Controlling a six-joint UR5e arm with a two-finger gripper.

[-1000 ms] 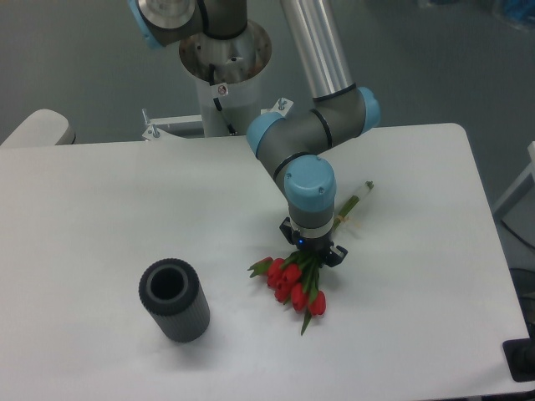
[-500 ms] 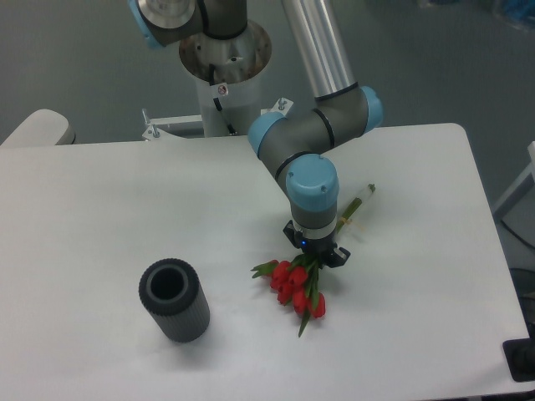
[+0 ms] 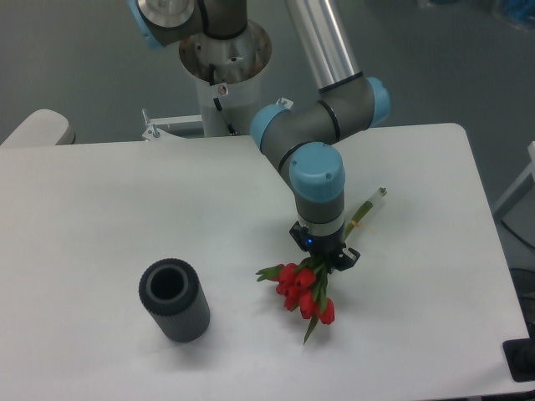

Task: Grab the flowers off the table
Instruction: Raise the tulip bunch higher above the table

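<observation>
Gripping the flowers (image 3: pixel 304 289) at their stems, the tool (image 3: pixel 325 260) points down over the surface (image 3: pixel 100 209); red blooms hang just below it

grey ribbed cylinder (image 3: pixel 174 301) standing well left of flowers (image 3: pixel 303 290)

Silver arm (image 3: pixel 330 46), lt-blue joint caps, blk tool (image 3: pixel 324 253)
</observation>
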